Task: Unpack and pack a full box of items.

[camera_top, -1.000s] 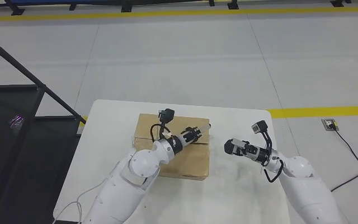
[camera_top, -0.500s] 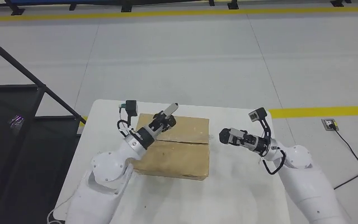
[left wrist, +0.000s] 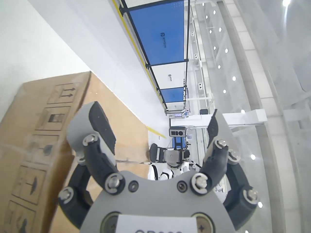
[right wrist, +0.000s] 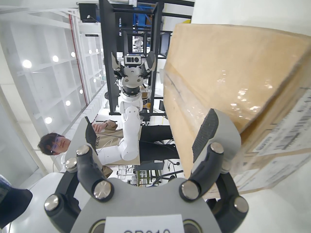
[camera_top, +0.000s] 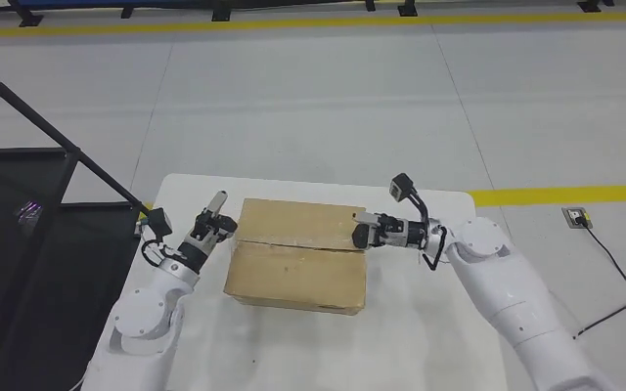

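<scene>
Closed, taped box [camera_top: 298, 256] sits mid-counter [camera_top: 421, 323], top seam running side to side. Left hand [camera_top: 221, 215] and right hand [camera_top: 362, 235], both spread open and empty, flank opposite ends, each just beside its end wall

A second ago the left gripper [camera_top: 219, 214] hovered over the top of the cardboard box [camera_top: 293, 259]. It has since swung out to the box's left end. The right gripper [camera_top: 361, 235] was well apart over the right of the desk [camera_top: 411, 323] and has moved in against the box's right end.
</scene>
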Motion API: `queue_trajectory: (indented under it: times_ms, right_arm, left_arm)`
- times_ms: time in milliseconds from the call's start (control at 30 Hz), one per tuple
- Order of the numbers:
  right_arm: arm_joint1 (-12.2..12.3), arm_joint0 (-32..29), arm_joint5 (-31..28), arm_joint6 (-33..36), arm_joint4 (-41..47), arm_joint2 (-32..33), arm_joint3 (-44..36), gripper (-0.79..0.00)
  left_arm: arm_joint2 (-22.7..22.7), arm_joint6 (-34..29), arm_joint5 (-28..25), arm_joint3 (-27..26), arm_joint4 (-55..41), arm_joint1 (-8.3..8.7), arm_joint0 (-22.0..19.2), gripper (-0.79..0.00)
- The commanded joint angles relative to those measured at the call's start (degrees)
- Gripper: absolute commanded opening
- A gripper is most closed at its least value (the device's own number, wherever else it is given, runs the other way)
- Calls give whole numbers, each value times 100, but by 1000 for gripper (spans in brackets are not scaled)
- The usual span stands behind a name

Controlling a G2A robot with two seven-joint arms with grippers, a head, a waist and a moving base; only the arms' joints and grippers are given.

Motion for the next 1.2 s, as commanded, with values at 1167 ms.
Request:
queue_trajectory:
  times_ms: [1167]
  right_arm:
    - [-473, 1, 385, -805, -652, -876, -698, 0]
  left_arm:
    - [191, -462, -76, 180, -275, 47, 331, 0]
